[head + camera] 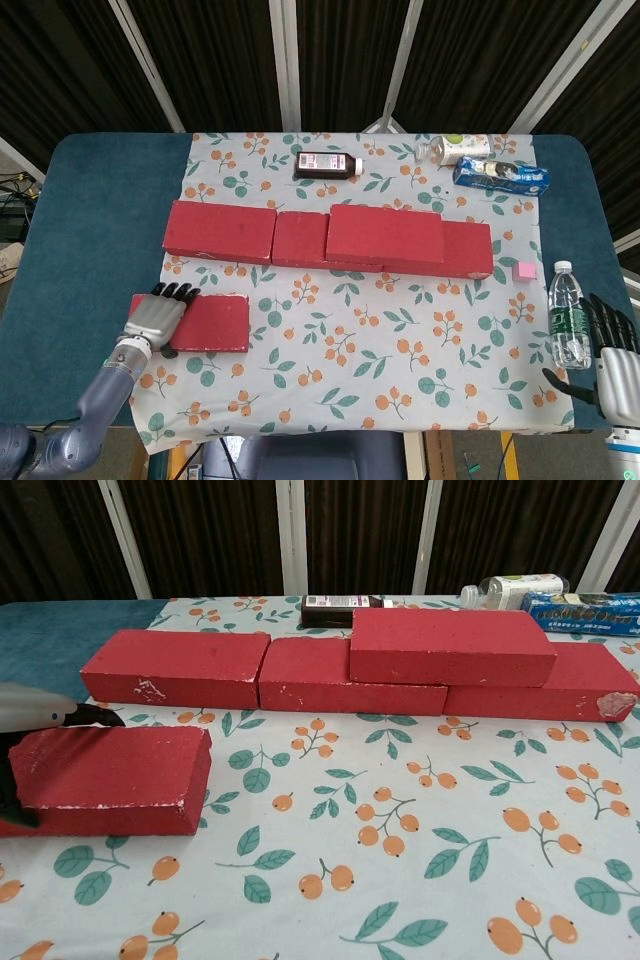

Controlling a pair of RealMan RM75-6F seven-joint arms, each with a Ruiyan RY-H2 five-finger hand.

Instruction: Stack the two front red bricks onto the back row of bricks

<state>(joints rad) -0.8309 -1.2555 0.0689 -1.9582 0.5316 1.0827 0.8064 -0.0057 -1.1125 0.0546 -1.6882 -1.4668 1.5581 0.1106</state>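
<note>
One red brick (210, 322) (110, 778) lies at the front left of the floral cloth. My left hand (155, 318) (30, 715) grips its left end, fingers over the far edge and thumb on the near side; that end looks slightly raised in the chest view. The back row of red bricks (222, 231) (175, 667) runs across the middle of the cloth. Another red brick (385, 235) (450, 645) lies stacked on the row's right part. My right hand (615, 360) hovers at the lower right, fingers apart and holding nothing.
A water bottle (568, 315) lies just left of my right hand. A small pink cube (523, 271) sits right of the back row. Behind the row lie a dark bottle (327, 165), a clear bottle (460, 148) and a blue packet (500, 176).
</note>
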